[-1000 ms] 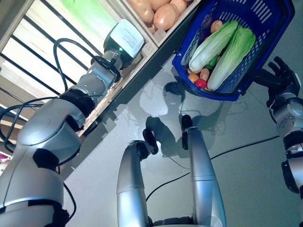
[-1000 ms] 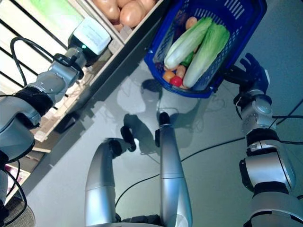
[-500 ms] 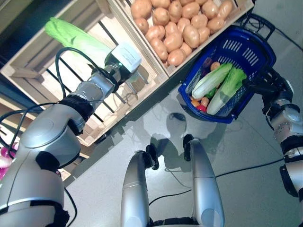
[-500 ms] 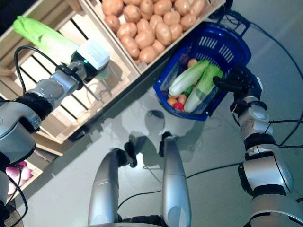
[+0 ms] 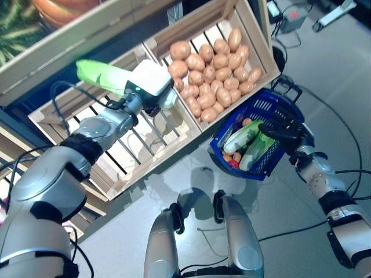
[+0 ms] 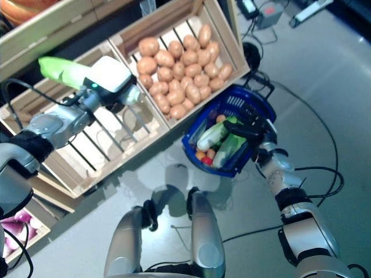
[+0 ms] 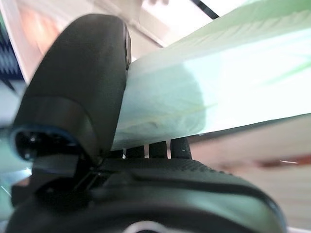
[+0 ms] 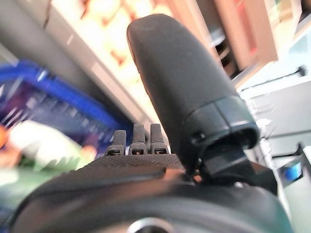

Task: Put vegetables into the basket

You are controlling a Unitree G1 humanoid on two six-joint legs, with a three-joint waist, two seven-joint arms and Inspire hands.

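Above the slatted crate, we find the left hand clamped round a pale green cabbage, thumb and fingers curled on its stalk end, its long axis running away from the basket. The basket, already holding cabbages, stands on the floor to the robot's right, below the right hand. That hand's fingers stand open; we judge the cabbage must cross over the potato crate to reach the basket.

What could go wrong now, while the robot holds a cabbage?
1. The left hand grips the long pale-green cabbage near one end over the slatted wooden crate; it may slip out.
2. The blue plastic basket stands on the floor below the right hand, so the hand might knock against it.
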